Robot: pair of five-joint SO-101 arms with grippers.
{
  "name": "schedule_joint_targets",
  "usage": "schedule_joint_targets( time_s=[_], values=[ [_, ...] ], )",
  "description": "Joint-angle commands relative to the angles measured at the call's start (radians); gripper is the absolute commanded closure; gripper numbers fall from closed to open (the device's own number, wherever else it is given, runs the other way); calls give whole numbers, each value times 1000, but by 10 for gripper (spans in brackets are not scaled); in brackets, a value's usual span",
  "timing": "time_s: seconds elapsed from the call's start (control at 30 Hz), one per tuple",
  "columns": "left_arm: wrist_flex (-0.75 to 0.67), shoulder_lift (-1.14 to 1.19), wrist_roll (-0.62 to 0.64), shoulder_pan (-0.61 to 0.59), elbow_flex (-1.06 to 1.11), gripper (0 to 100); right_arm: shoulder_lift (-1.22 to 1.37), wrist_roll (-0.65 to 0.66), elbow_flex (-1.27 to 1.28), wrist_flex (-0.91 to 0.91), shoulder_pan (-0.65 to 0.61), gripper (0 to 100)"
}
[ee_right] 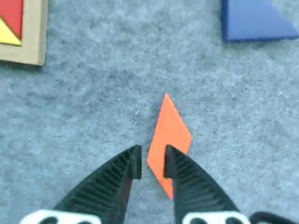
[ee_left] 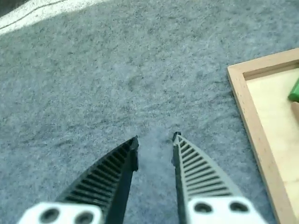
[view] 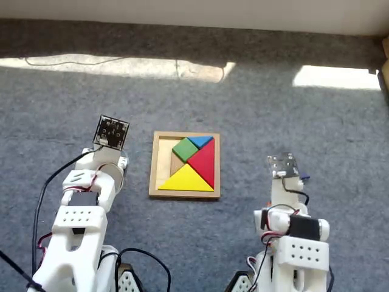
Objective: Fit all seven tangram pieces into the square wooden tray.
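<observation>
From above, two arms stand on the grey carpet, the left arm and the right arm, with one square wooden tray between them. Five coloured pieces lie in the tray: one green piece, one blue piece, one red triangle, one yellow triangle and one brown triangle. The tray's strip nearest the left arm is bare wood. At the left wrist, the left pincer has its two jaws parted, with carpet between the tips. One corner of the tray lies ahead of it and off to one side, well apart from the tips, and an edge of the green piece shows inside. At the right wrist, the right pincer has its jaws a narrow gap apart, gripping nothing. One orange parallelogram lies flat on the carpet right at the tips, its near end passing under one jaw. One blue triangle lies farther ahead, outside the tray. The tray's corner sits ahead on the other side, holding red and yellow.
</observation>
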Motion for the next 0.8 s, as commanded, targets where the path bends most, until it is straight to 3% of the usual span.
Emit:
schedule_joint_targets(
  time_s=[0.0,0.2,0.5,0.77],
  values=[
    [3,-21,8,-4,-4,868,171,-104,-179,21,-13,778],
    [3,-21,8,-4,-5,868,306,-126,-226,7,-58,731],
    [3,-21,8,-4,-5,868,409,-126,-65,-208,-33,735],
    [3,-21,8,-4,-4,868,450,-120,19,-298,-33,872]
  ],
)
